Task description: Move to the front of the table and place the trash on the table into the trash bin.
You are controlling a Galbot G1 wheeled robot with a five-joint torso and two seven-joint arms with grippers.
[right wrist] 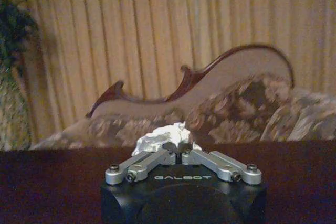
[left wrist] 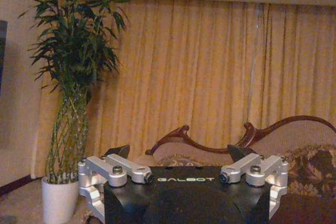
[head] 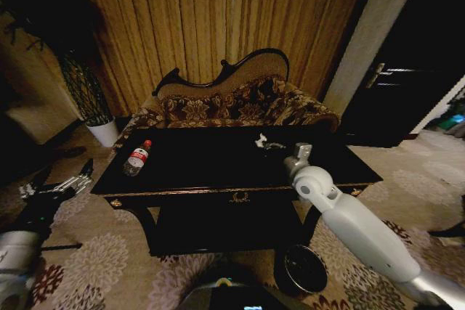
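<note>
- Right gripper (right wrist: 175, 157) over the black desk (head: 218, 161), reached out toward the far edge; fingers together, tips pinched at the base of a white crumpled paper wad (right wrist: 163, 137).
- In the head view that wad (head: 263, 141) is held above the desk top in the right gripper's fingertips, near the sofa side.
- The wad is lifted, not resting on the desk.
- Clear plastic bottle (head: 136, 158) w/ red cap, lying on its side on the desk, well apart from the right gripper, over toward the left gripper's side.
- Left gripper (head: 62, 186) off the desk's left end, high over the carpet (head: 109, 252), idle; fingers (left wrist: 113, 169) spread apart, nothing between them.
- Trash bin (head: 304, 269): round, dark, on the carpet at the desk's front, below the right arm's forearm, nearer the robot than the right gripper.
- Beyond both grippers: carved-back patterned sofa (head: 232, 103), curtain (left wrist: 210, 72); potted plant (left wrist: 71, 77) in white pot ahead of the left gripper.
</note>
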